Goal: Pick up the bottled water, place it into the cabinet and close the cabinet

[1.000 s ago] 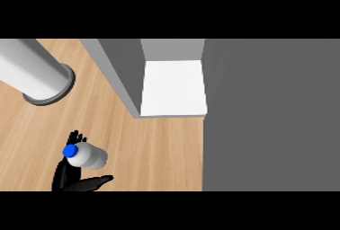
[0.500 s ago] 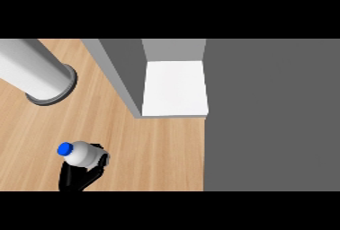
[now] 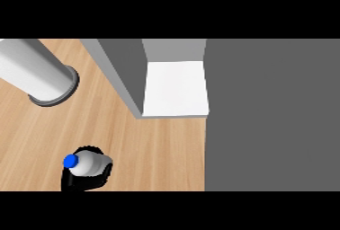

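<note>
Holding the bottle [image 3: 88, 163] low at the left, over the wooden worktop [image 3: 153, 148], the hand [image 3: 85, 180] has its black fingers curled round it, blue cap up and tipped a little left. The open cabinet [image 3: 176, 87] lies up and to the right, well apart. I cannot tell which hand this is.

I see one black hand [image 3: 85, 179] at lower left, curled round the bottled water [image 3: 88, 164], blue cap [image 3: 70, 160] pointing left. Can't tell which hand. Cabinet [image 3: 176, 87] open ahead, white shelf visible. Grey cylinder [image 3: 36, 69] upper left on wooden counter [image 3: 159, 152].
</note>
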